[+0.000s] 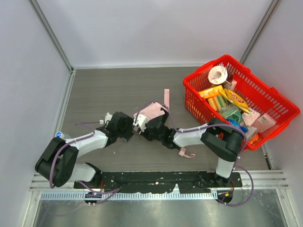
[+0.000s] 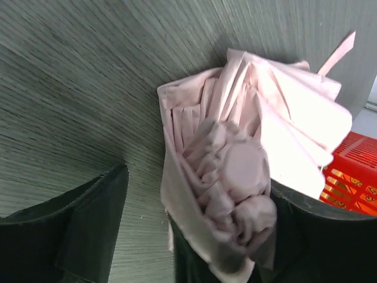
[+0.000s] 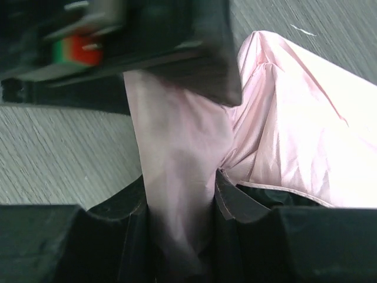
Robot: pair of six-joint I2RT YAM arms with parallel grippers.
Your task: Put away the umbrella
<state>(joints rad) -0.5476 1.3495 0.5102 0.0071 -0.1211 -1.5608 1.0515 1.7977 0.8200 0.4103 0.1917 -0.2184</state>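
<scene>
Umbrella (image 1: pixel 152 111) lies mid-table (image 1: pixel 109 90), pale pink fabric bunched and partly folded, left of the red basket (image 1: pixel 189 101) and not touching it. A thin pink strap (image 1: pixel 166 96) sticks out from the bundle toward the far side. Small pink handle with loop (image 1: pixel 184 152) lies on the table by the right forearm; the shaft is hidden under the arm. Both arms meet at the bundle's near-left end.

Right gripper (image 3: pixel 179 188) is clamped on a fold of the umbrella fabric, which is pinched tight between both fingers (image 3: pixel 118 236).

Left gripper (image 2: pixel 200 183) has its jaws spread wide. The folded end of the umbrella sits between them, seen end-on. It presses against the right-hand finger (image 2: pixel 330 236), with a clear gap of bare table to the left-hand finger (image 2: pixel 88 224), so there is no grip.

The basket is packed with boxes and packets and a tape roll (image 1: pixel 218 74) at its far end
</scene>
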